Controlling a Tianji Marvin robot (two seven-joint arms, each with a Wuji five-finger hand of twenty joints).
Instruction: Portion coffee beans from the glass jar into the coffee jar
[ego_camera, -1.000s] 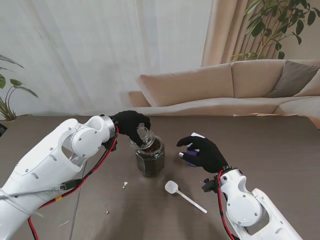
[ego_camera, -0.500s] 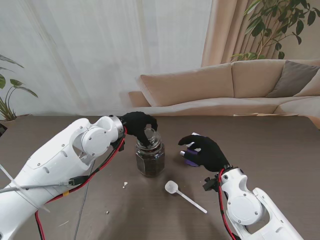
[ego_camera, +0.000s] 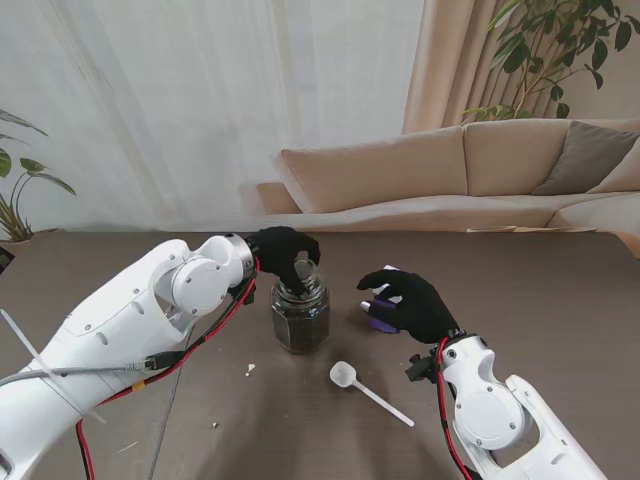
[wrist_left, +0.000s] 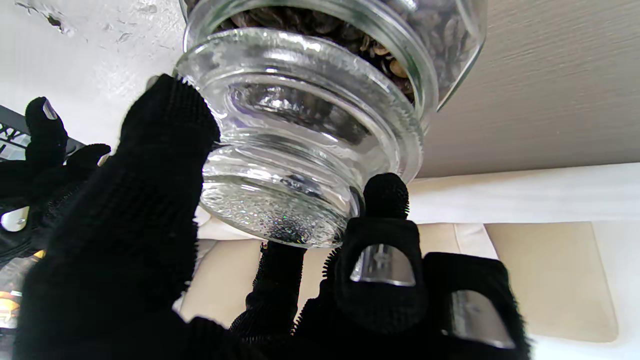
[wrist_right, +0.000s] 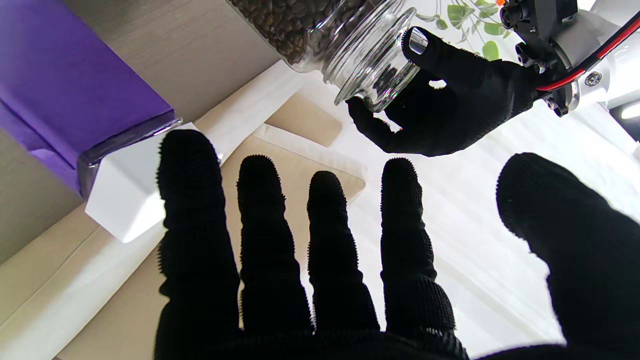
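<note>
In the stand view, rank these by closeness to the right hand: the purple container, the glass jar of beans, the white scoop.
1. Purple container: right beside the right hand, at its fingertips.
2. White scoop: on the table, nearer to me than the hand.
3. Glass jar: to the hand's left, under the left hand.
Scoop and jar are close to call.

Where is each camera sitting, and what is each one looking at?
Stand camera: up above the shoulders, looking down at the table; it sees both arms, the left hand on the glass lid of the glass jar, the right hand and a white spoon.
Left wrist camera: looks along the left hand's fingers gripping the glass lid.
Right wrist camera: looks along the spread fingers, past a purple container.
Shared: all three show the bean jar.
</note>
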